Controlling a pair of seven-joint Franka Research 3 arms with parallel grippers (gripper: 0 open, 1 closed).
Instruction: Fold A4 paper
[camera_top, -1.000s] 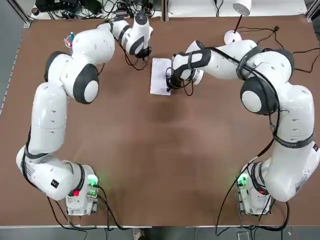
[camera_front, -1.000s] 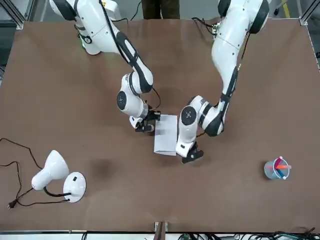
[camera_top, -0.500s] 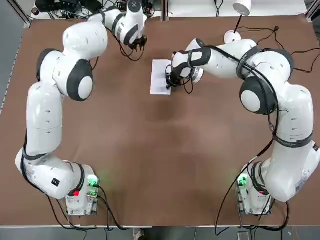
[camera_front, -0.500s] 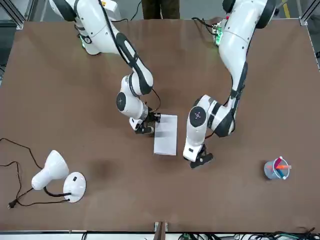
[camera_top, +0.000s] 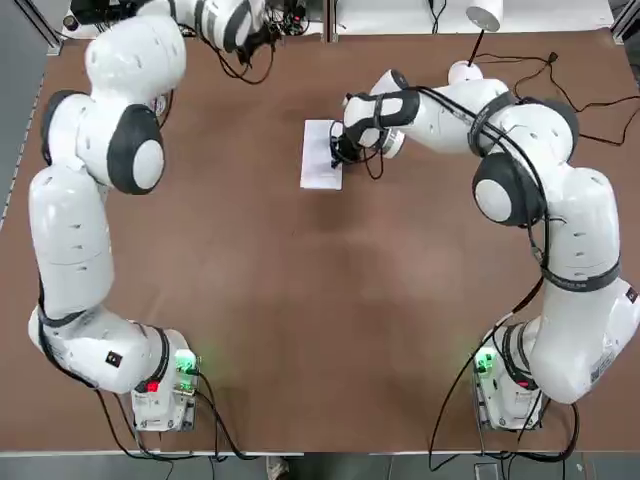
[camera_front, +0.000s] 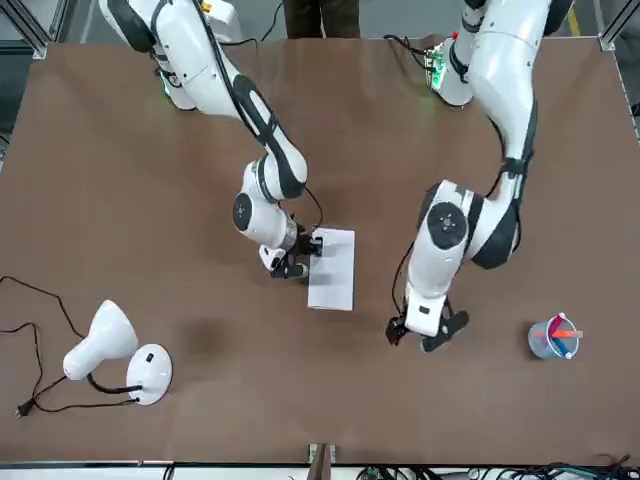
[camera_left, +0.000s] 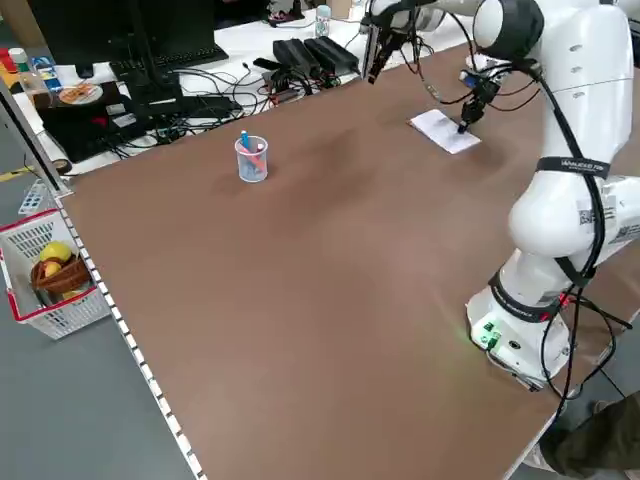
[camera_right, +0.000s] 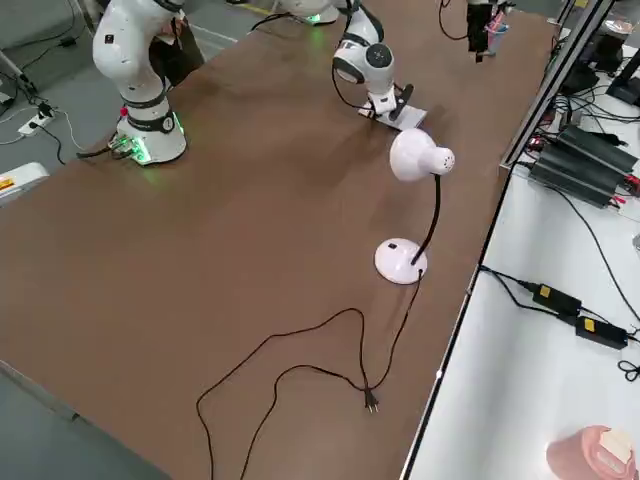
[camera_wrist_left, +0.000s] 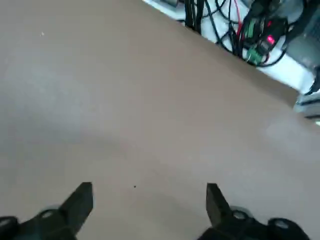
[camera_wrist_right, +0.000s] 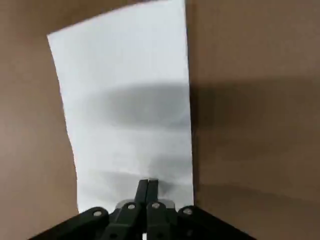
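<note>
Pressing the fold flat
Right gripper (camera_wrist_right: 148, 187), fingers clenched, pins the A4 paper (camera_top: 321, 154) near the desk's far edge; press evenly along the crease (left gripper (camera_wrist_left: 147, 197) released, clear).

This is a robotics lab: two white jointed robot arms (camera_top: 90, 230) are bolted to a broad brown table (camera_top: 300, 320), beside a white bench strewn with black power adapters and cables (camera_right: 575, 160) and a dark monitor (camera_left: 100, 30).
</note>
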